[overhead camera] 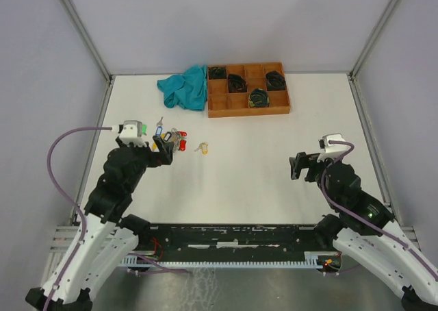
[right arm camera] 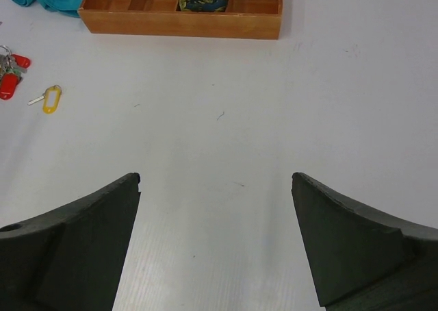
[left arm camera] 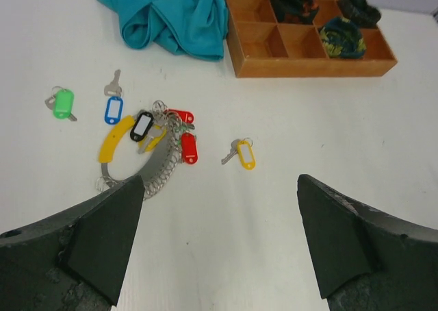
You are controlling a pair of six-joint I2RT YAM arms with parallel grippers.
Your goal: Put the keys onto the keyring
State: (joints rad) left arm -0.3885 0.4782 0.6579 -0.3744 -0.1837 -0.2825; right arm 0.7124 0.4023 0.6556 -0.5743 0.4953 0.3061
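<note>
The left claw (left arm camera: pixel 219 184) and right claw (right arm camera: pixel 215 177) hang released and empty, the keyring (left arm camera: pixel 115 141) lying on the counter (left arm camera: pixel 308 105) just ahead-left of the left claw with keys (left arm camera: pixel 245 153) scattered around it, so a first reach-and-grasp seems next.

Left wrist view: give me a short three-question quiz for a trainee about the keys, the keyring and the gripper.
1. True or false: the left gripper is shut on a key.
2. In the left wrist view, which tag colour is on the key lying alone to the right of the keyring? A green, B yellow, C blue.
3. Name the thing lying just left of the wooden tray.

Key:
1. False: its jaws stand open and hold nothing.
2. B, the yellow-tagged key.
3. The teal cloth.
</note>
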